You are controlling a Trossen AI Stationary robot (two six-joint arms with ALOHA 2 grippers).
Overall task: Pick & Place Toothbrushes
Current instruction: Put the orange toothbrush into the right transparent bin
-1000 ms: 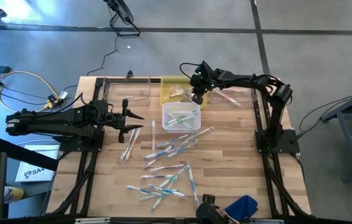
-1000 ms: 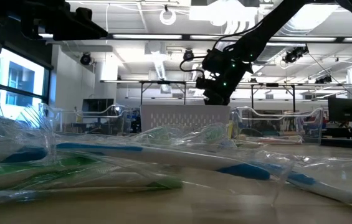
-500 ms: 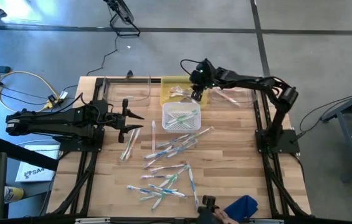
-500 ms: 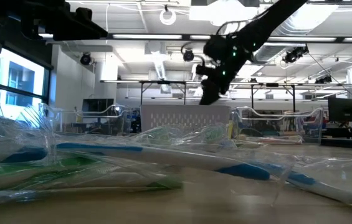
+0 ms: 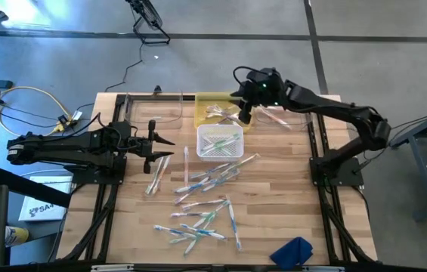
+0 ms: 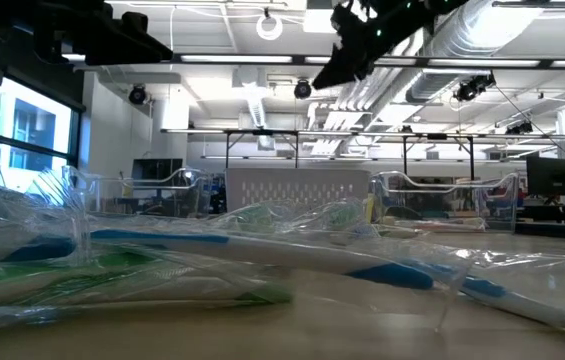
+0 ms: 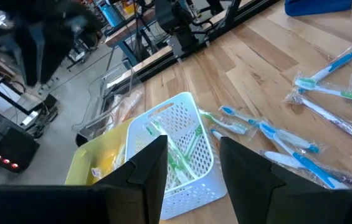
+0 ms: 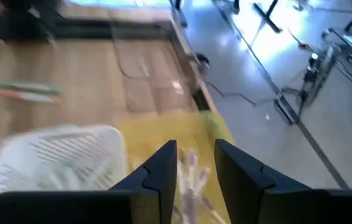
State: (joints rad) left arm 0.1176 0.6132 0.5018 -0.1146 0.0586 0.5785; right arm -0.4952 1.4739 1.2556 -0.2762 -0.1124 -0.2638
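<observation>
From above, the right gripper (image 5: 245, 115) hangs over the yellow bin (image 5: 215, 108) at the far edge of the worktop (image 5: 273, 181), fingers apart and holding nothing; a few wrapped toothbrushes already lie in that bin, so it reads as a sorting container. Just beside it, the white basket (image 5: 220, 141) holds green-accented brushes, likely a colour grouping. The loose toothbrushes (image 5: 205, 200) lie scattered nearer the middle and front of the worktop, several of them close to the white basket. The left gripper (image 5: 155, 143) waits at the left side, parted and empty, above a brush or two. A blue cloth (image 5: 296, 250) sits at the front edge.

Level with the worktop, wrapped brushes fill the foreground (their crinkled film may hinder a clean grasp), and the right arm (image 6: 362, 30) is high overhead.

In the left wrist view, the basket (image 7: 176, 149) and yellow bin (image 7: 98, 158) lie ahead past its spread fingers (image 7: 147, 168).

The right wrist view looks down on the yellow bin (image 8: 157, 140), between fingers (image 8: 163, 168) that stand apart with nothing between them
</observation>
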